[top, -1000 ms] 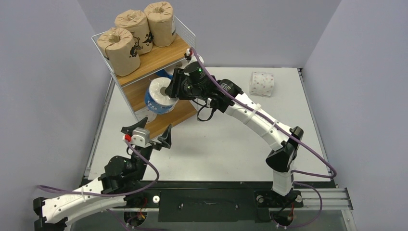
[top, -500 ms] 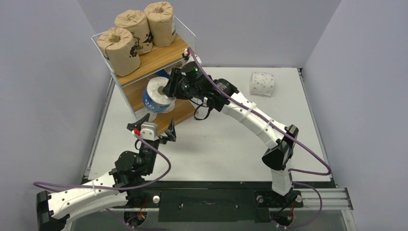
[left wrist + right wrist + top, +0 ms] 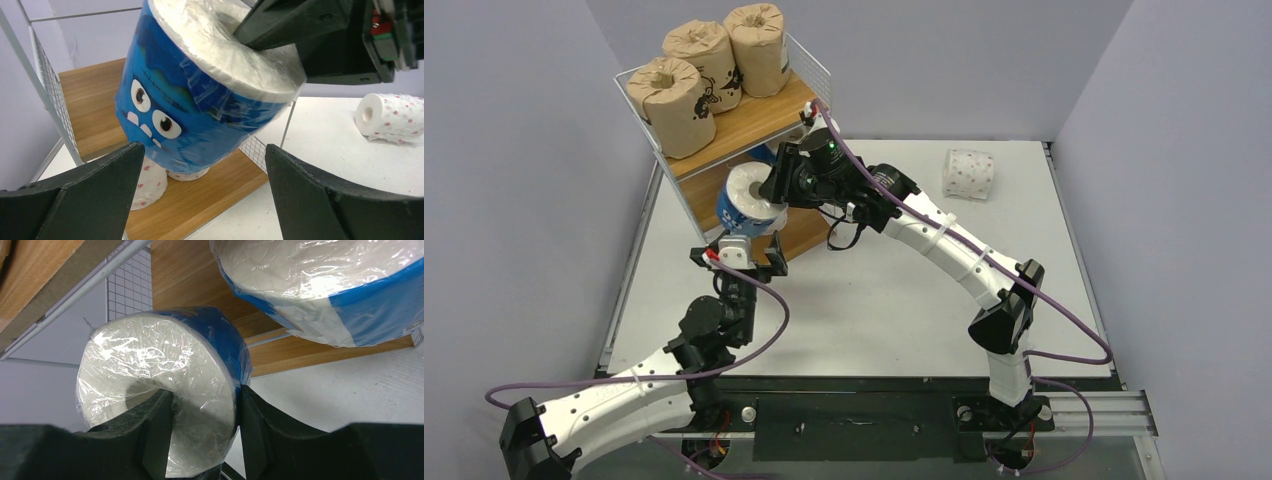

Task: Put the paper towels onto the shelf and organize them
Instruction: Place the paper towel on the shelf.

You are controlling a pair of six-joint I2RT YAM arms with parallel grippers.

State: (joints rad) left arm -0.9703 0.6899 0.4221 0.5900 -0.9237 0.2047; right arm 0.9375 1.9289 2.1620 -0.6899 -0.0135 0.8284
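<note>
**newbie_dan:** what does the rig itself look like?

**yam_fan:** White links, black joints on both. The left arm point(image 3: 614, 405) has rows of small holes. A purple cable point(image 3: 785, 308) runs along each, zip-tied in white. The left pincer point(image 3: 736, 258) has black fingers point(image 3: 325, 200), a grey block and a red dot. There's a green light point(image 3: 832, 146) on the right arm point(image 3: 954, 250).

Overhead rear view; wrist cameras near shelf point(image 3: 759, 115)

Note that the blue-wrapped roll point(image 3: 200, 110) carries glossy, crinkled plastic film. The shelf point(image 3: 759, 115) pairs matt, grained wooden boards with thin white wire mesh. You see matt brown paper on the top-tier rolls point(image 3: 674, 100). The left fingers point(image 3: 85, 195) are matt black plastic; the bench point(image 3: 874, 290) is smooth, matt white.
</note>
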